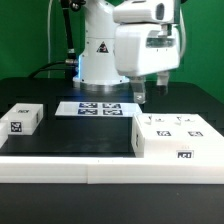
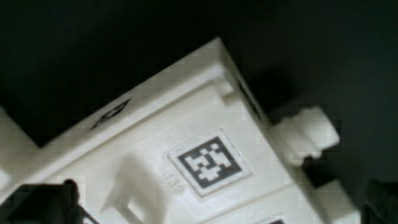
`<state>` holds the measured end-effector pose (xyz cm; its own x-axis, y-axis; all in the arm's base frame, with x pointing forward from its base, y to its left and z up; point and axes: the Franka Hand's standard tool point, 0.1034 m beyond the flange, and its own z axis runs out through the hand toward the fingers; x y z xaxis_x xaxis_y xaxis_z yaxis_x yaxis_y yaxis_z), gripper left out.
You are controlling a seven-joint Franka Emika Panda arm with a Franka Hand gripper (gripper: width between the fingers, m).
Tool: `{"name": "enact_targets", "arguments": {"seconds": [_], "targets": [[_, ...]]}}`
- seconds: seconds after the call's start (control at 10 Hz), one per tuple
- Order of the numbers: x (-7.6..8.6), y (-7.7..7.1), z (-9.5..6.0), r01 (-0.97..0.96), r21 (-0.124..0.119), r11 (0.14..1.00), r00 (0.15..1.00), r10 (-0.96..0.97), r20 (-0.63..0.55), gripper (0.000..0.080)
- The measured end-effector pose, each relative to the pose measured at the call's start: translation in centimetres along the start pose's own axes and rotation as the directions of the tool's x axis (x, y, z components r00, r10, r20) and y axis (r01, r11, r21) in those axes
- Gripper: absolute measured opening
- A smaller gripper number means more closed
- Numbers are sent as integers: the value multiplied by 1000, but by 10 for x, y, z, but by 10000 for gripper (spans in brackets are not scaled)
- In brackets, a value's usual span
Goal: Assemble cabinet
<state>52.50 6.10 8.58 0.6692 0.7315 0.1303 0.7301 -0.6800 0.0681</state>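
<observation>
The cabinet [image 1: 178,138], a large white box with several square tags on its top and front, lies on the black table at the exterior view's right. My gripper [image 1: 140,93] hangs above its far left corner, apart from it, with nothing between its fingers. In the wrist view the cabinet [image 2: 169,130] fills the picture at a slant, showing several tags [image 2: 214,160] and a round white peg [image 2: 306,130] on its side. My gripper [image 2: 205,208] is open, one dark finger [image 2: 39,200] on each side of the white body.
A small white block [image 1: 22,119] with several tags sits at the exterior view's left. The marker board [image 1: 98,108] lies flat behind the middle, in front of the arm's base [image 1: 98,60]. A white rail [image 1: 110,168] runs along the table's front edge.
</observation>
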Motion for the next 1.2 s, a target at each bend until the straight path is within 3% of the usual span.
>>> {"name": "enact_targets", "arguments": {"seconds": [0.1,0.3,0.7,0.9,1.1,1.2], "targets": [[4,-10,1,-149,-7,989,988,149,-28,797],[6,-22,6,-316,7,949,947,316,-56,797],[7,-25,7,-528,41,848,846,530,-54,797],[5,-37,11,-657,49,752,750,659,-51,797],[7,-51,16,-770,41,636,636,771,-32,797],[2,-48,19,-753,31,657,656,754,-40,797]]}}
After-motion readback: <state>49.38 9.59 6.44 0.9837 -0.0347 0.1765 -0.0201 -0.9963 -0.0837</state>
